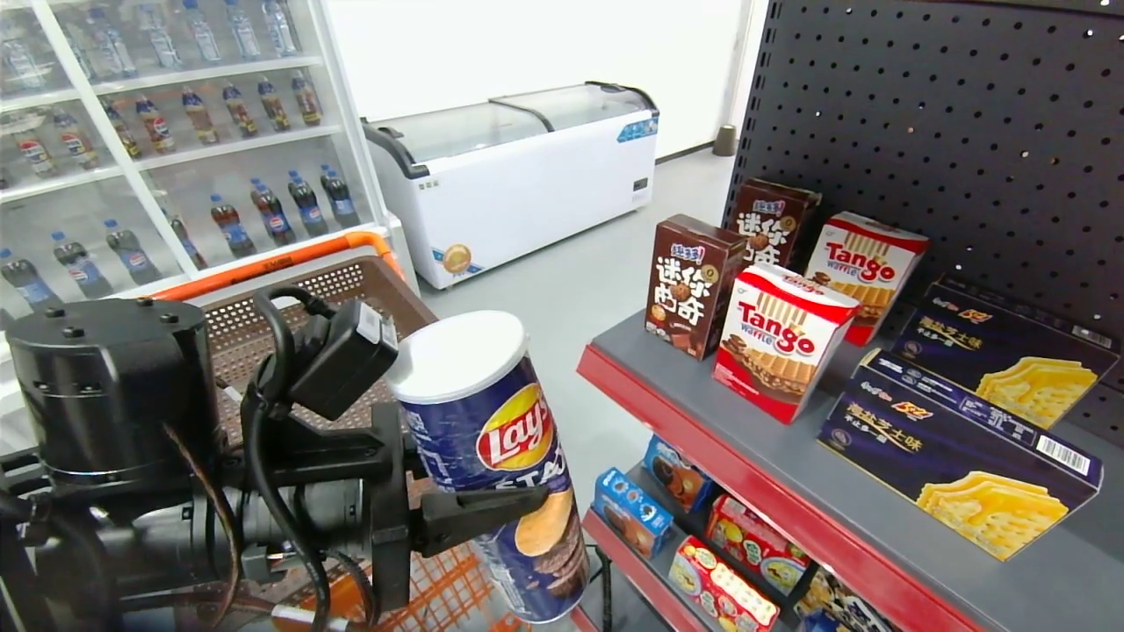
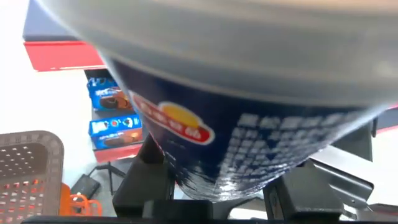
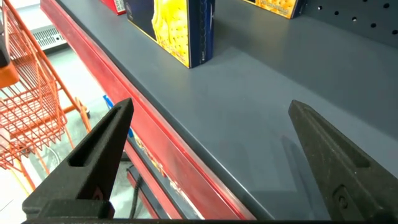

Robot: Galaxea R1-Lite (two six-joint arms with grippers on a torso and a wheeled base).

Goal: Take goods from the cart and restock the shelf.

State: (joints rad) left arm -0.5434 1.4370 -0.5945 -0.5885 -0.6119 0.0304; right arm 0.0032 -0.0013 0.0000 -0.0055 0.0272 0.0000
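A grey shelf board with a red front edge (image 1: 834,500) is seen on the right, backed by a black perforated panel (image 1: 948,114). On the left, an orange-framed cart with a brown perforated plastic basket (image 1: 351,281) is placed. A glass-door cooler stocked with drink bottles (image 1: 176,132) and a white chest freezer with sliding glass lids (image 1: 518,175) are seen behind it.

On the shelf board, two flat dark blue cracker boxes (image 1: 957,448) are laid leaning one behind the other. Two red-and-white wafer boxes (image 1: 781,342) are stood upright beside them, and two brown chocolate-biscuit boxes (image 1: 694,285) at the far end. Small blue biscuit boxes (image 1: 632,513) are kept on the tier below.

A dark blue cylindrical chip can with a white lid (image 1: 492,439) is clamped around its middle by the left gripper (image 1: 500,496). The can is held in the air, slightly tilted, between the cart and the shelf's red edge, touching neither.

The right gripper (image 3: 217,162) is held above a bare stretch of the shelf board, its fingers spread wide apart with nothing between them.
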